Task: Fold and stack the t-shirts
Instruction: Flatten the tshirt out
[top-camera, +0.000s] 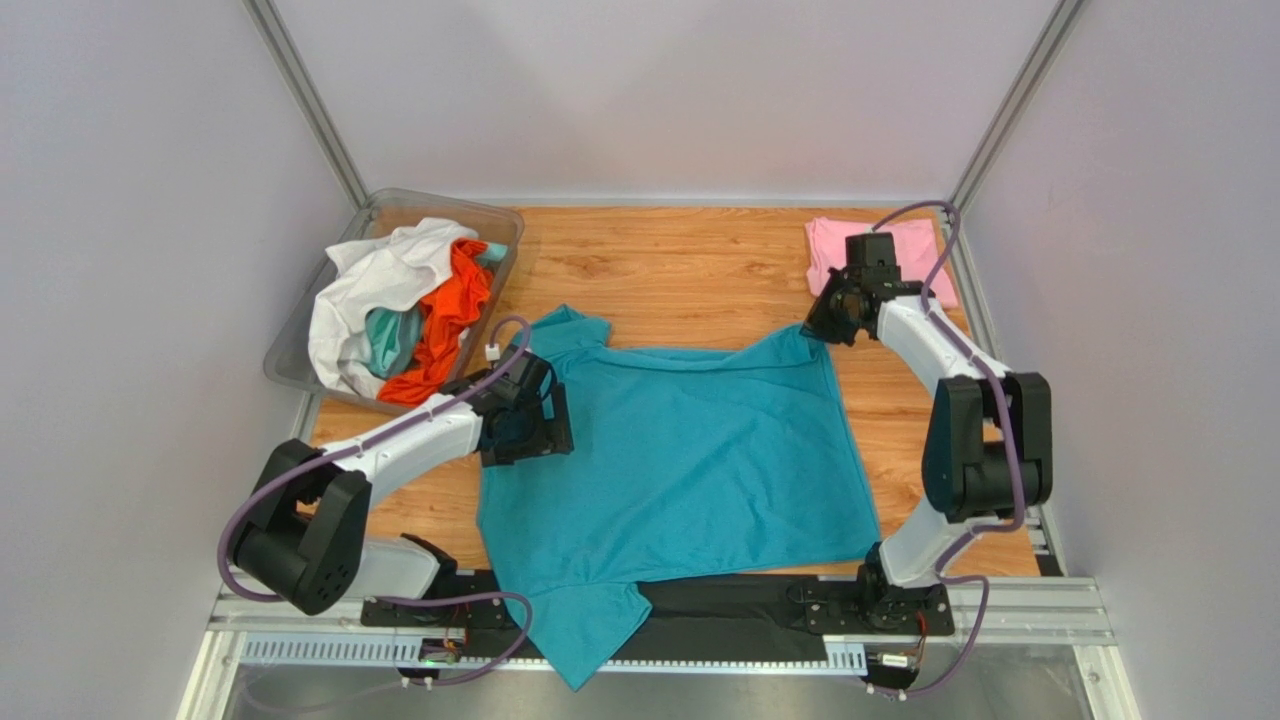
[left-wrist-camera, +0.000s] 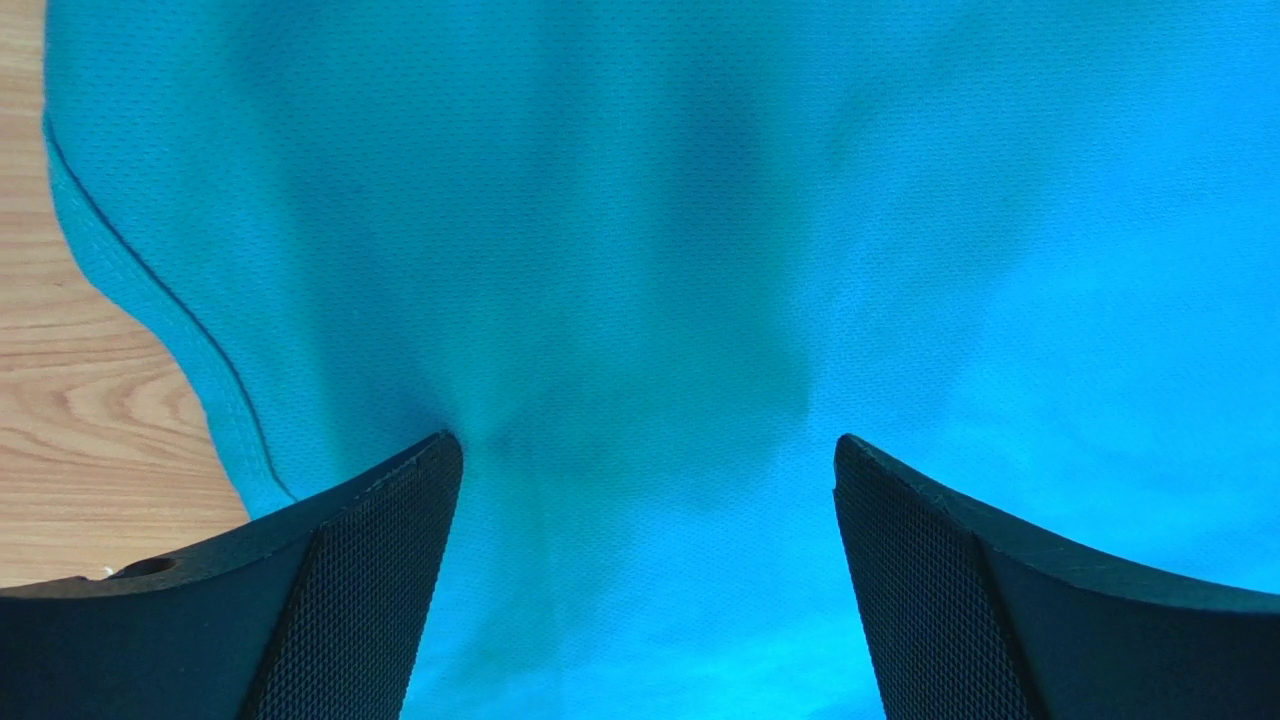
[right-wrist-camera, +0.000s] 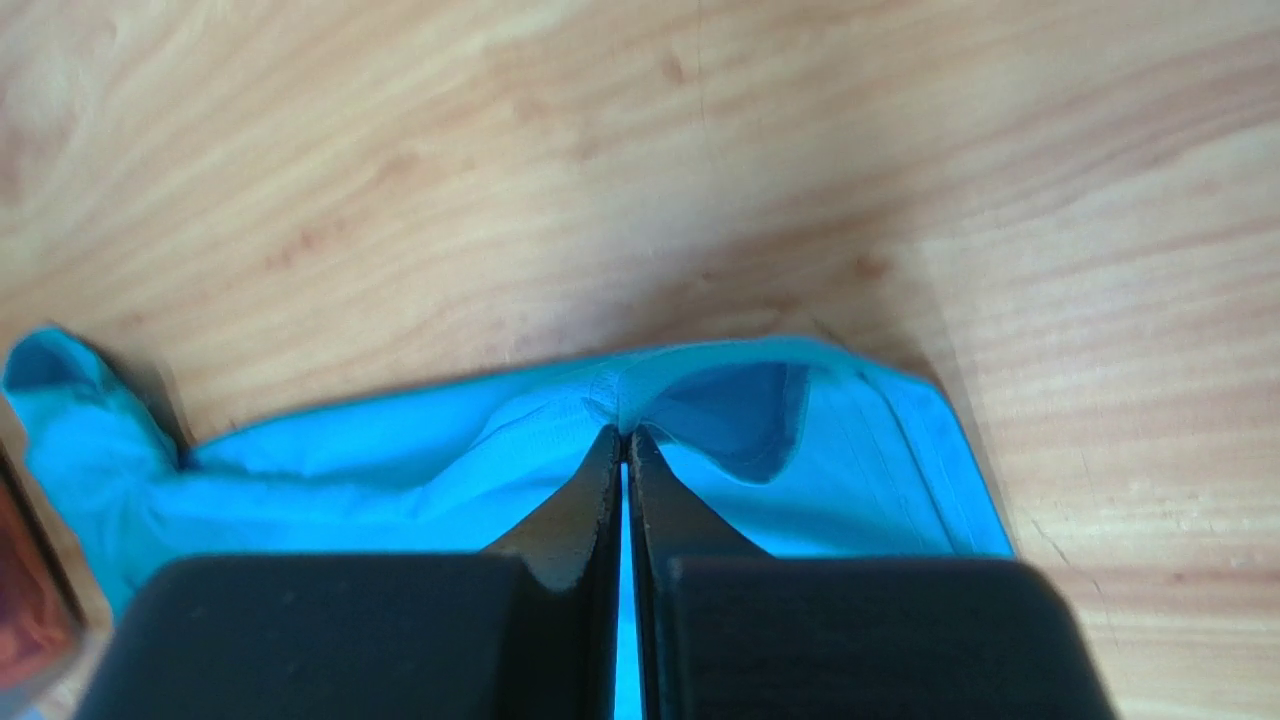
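Note:
A teal-blue t-shirt (top-camera: 684, 450) lies spread on the wooden table, its lower part hanging over the near edge. My right gripper (right-wrist-camera: 624, 438) is shut on a pinch of the teal-blue t-shirt (right-wrist-camera: 451, 465) at its far right corner (top-camera: 819, 333). My left gripper (left-wrist-camera: 646, 465) stands open over the shirt's left side, the fabric (left-wrist-camera: 646, 270) between its fingers. In the top view the left gripper (top-camera: 526, 420) sits at the shirt's left edge. A folded pale pink t-shirt (top-camera: 887, 255) lies at the back right.
A clear plastic bin (top-camera: 301, 353) at the back left holds white (top-camera: 376, 285), orange (top-camera: 451, 315) and light aqua (top-camera: 394, 338) shirts. Bare wood (top-camera: 676, 278) shows behind the teal shirt. A metal rail (top-camera: 1022, 608) runs along the near edge.

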